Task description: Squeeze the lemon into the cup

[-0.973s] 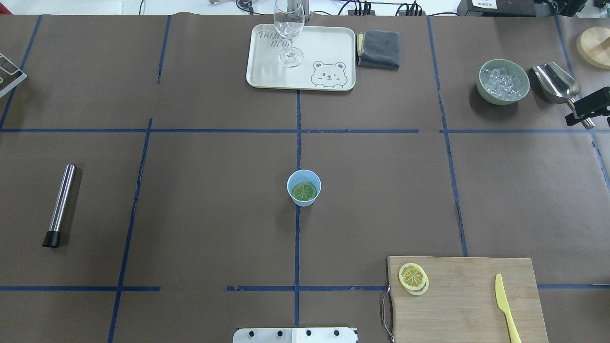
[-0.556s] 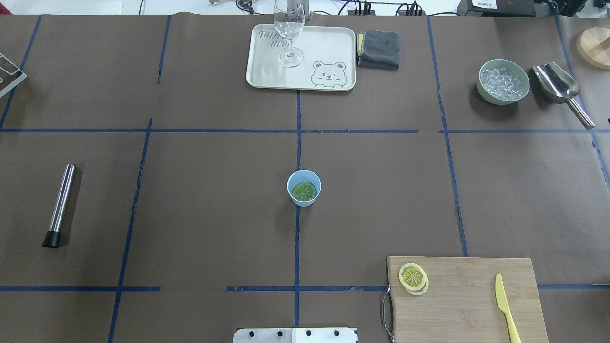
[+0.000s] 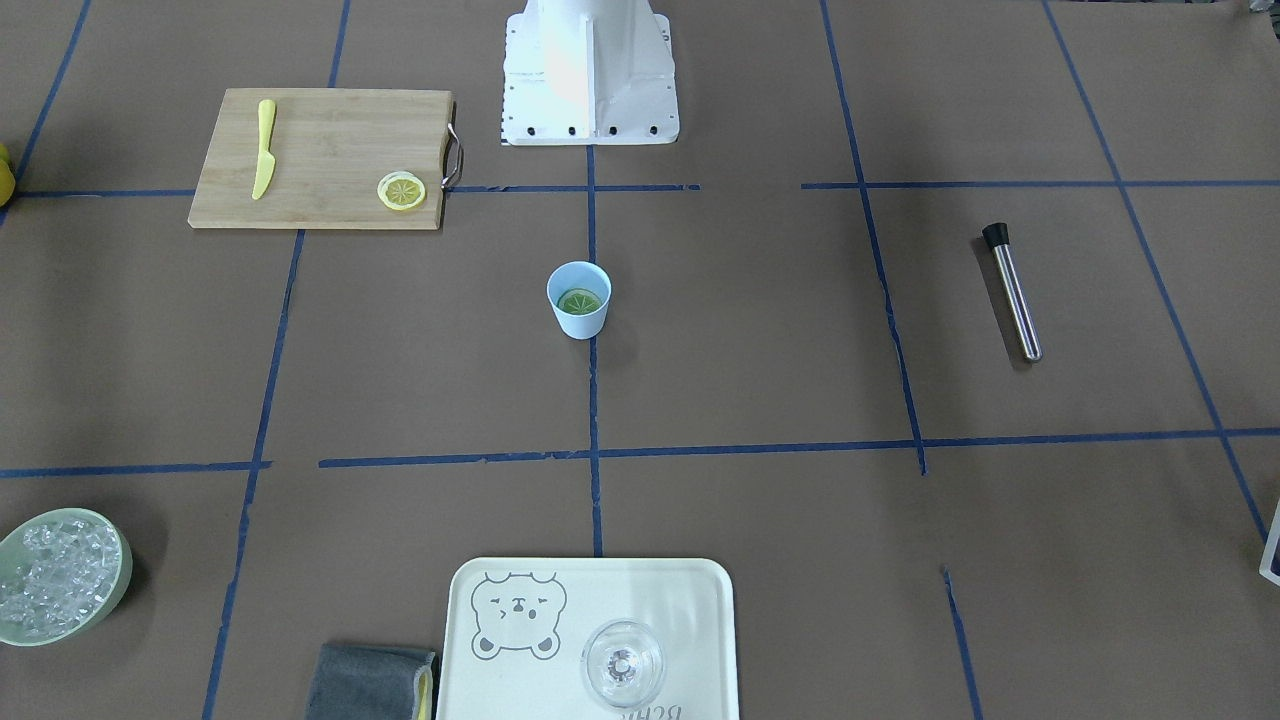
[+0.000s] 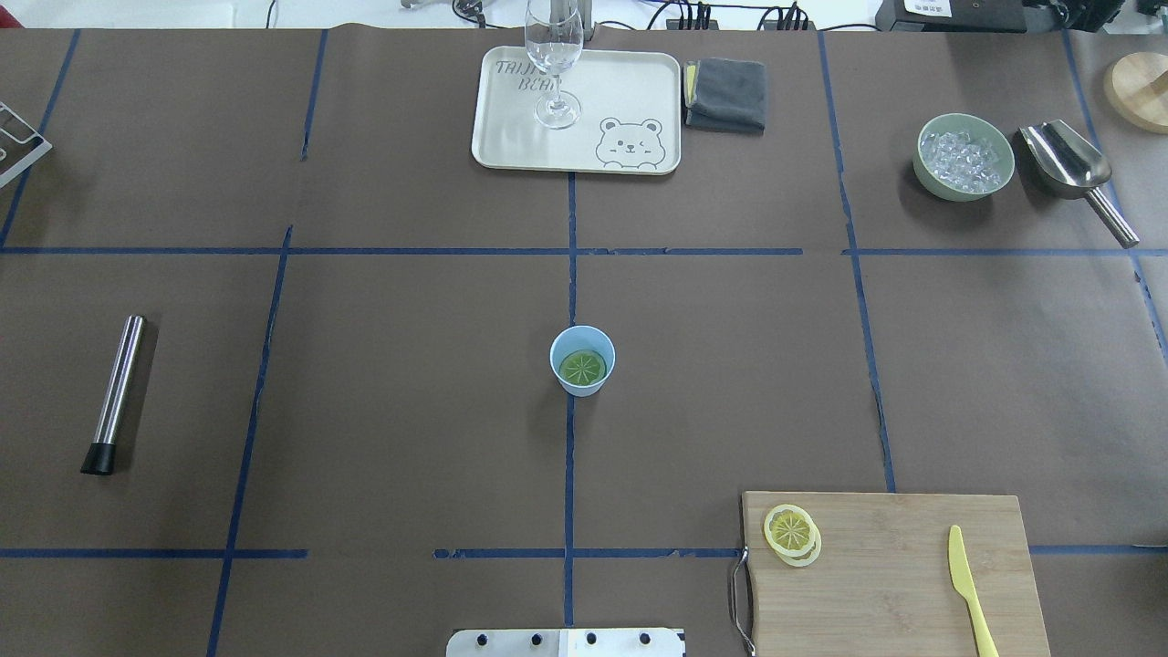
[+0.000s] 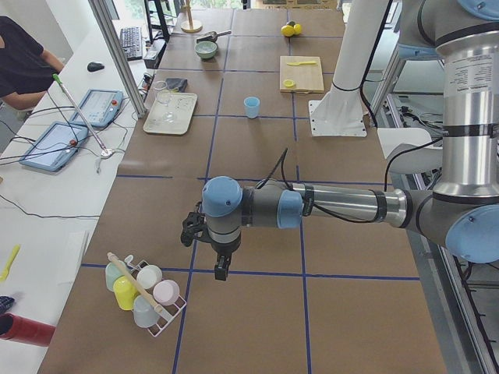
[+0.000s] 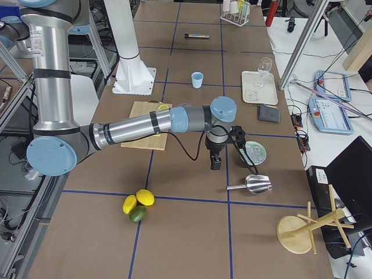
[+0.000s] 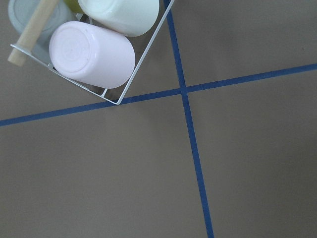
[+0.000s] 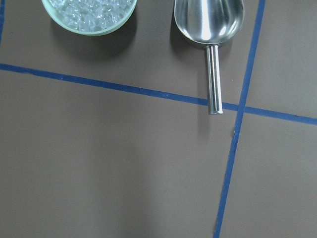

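The light-blue cup (image 4: pixel 582 360) stands upright at the table's middle with a green citrus slice in it; it also shows in the front view (image 3: pixel 579 299). Yellow lemon slices (image 4: pixel 791 533) lie on the wooden cutting board (image 4: pixel 894 584). Two whole lemons and a lime (image 6: pixel 138 204) lie near the table's right end. My left gripper (image 5: pixel 221 270) hangs over the table's left end beside a cup rack (image 5: pixel 144 292). My right gripper (image 6: pixel 215 163) hangs by the ice bowl (image 6: pixel 254 152). I cannot tell whether either is open or shut.
A tray (image 4: pixel 630 82) with a clear stemmed glass (image 4: pixel 554 55) and a grey cloth (image 4: pixel 725 94) sit at the far edge. A steel muddler (image 4: pixel 114 392) lies at the left. A metal scoop (image 4: pixel 1068 164) lies beside the ice bowl. A yellow knife (image 4: pixel 967 584) lies on the board.
My right gripper showed at the right edge of the overhead view one second ago and has since moved out of that view. Nothing on the table has moved.
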Motion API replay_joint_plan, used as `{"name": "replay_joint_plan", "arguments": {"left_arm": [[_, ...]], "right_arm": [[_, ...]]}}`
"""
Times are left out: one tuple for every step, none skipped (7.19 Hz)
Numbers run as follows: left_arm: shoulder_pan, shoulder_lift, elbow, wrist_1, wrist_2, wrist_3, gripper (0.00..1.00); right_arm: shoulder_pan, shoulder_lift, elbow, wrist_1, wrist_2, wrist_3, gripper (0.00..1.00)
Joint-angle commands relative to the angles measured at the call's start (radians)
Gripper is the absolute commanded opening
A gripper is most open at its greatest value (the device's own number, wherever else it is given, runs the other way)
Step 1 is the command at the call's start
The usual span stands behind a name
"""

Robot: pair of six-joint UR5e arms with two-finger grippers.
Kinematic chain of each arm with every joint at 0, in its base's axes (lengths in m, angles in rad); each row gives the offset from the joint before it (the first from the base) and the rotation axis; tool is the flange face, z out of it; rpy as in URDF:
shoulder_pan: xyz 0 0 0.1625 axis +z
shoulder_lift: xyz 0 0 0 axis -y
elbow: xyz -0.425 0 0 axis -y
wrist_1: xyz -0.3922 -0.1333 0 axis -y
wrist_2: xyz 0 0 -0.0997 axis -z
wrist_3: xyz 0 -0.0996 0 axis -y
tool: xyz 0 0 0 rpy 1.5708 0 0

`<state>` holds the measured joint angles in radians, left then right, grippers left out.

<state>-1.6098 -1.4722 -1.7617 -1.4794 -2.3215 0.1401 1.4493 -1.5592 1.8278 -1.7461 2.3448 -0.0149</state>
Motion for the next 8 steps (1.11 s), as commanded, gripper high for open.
{"name": "replay_joint_plan", "arguments": {"left_arm": [[0.004, 0.009, -0.036, 0.084, -0.004, 0.018, 1.0], [0.004, 0.007, -0.039, 0.083, -0.004, 0.027, 1.0], [0.004, 0.007, -0.026, 0.082, 0.001, 0.092, 1.0], [0.004, 0.009, 0.013, 0.083, -0.005, 0.163, 1.0], [0.005, 0.007, 0.036, 0.082, -0.01, 0.17, 1.0], [0.005, 0.007, 0.028, 0.083, -0.012, 0.17, 1.0], [0.005, 0.007, 0.024, 0.082, -0.01, 0.17, 1.0], [0.005, 0.007, 0.022, 0.082, -0.012, 0.17, 1.0]], "right_arm": [[0.0, 0.002, 0.001, 0.0, -0.001, -0.008, 1.0], [0.0, 0.004, 0.005, 0.0, -0.001, -0.008, 1.0], [-0.004, 0.007, 0.004, 0.0, -0.001, -0.007, 1.0], [-0.004, 0.007, 0.004, 0.0, -0.015, -0.008, 1.0], [-0.004, 0.007, 0.002, 0.0, -0.016, -0.007, 1.0], [-0.004, 0.01, 0.002, 0.0, -0.016, -0.008, 1.0], [-0.004, 0.008, 0.002, 0.002, -0.016, -0.007, 1.0], [-0.004, 0.005, 0.008, 0.002, -0.015, -0.005, 1.0]]}}
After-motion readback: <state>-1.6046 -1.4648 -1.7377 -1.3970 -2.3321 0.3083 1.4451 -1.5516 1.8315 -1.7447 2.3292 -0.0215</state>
